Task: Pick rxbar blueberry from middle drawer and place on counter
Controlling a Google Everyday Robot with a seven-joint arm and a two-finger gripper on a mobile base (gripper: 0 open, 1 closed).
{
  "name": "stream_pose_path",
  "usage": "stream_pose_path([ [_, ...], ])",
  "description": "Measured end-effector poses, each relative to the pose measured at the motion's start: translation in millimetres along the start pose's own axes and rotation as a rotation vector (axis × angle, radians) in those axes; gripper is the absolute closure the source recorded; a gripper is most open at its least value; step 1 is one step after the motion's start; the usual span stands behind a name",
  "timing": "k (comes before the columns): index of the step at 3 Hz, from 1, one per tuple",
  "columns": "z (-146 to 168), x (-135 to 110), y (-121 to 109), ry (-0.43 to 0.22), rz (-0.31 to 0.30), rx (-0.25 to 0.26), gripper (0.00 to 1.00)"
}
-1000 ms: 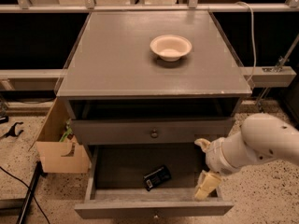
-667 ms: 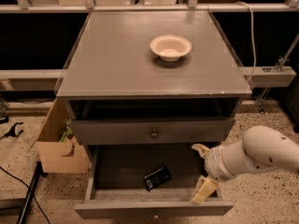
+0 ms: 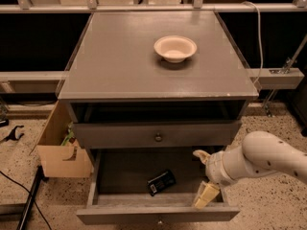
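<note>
The gripper (image 3: 204, 176), spread wide, is held at one end of the drawer (image 3: 158, 214). The bar (image 3: 160, 182) lies flat nearby, toward the centre. It should be straddled across its narrow width.

gripper (image 3: 205, 175): lower right, pointing left | fingers (image 3: 207, 194): spread apart | arm (image 3: 268, 157): enters from right

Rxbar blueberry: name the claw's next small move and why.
Probably ease the claw across and down onto the rxbar blueberry. The bar lies untouched on the middle drawer floor, while the open claw hangs near the drawer's side wall, apart from it.
</note>
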State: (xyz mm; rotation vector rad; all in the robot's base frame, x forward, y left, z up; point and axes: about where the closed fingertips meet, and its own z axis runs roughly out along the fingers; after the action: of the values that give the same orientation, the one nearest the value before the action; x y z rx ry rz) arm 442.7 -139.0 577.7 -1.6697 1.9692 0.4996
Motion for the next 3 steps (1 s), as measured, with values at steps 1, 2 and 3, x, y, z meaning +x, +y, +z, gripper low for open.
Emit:
stream_pose_path([
  [1, 25.9, 10.5, -7.2, -0.022, 0.002, -0.020, 0.00],
  [2, 53.4, 18.8, -17.3, -0.068, -0.012, -0.027, 0.00],
  [3, 76.1, 23.6, -26.7, -0.118, -0.035, -0.021, 0.00],
])
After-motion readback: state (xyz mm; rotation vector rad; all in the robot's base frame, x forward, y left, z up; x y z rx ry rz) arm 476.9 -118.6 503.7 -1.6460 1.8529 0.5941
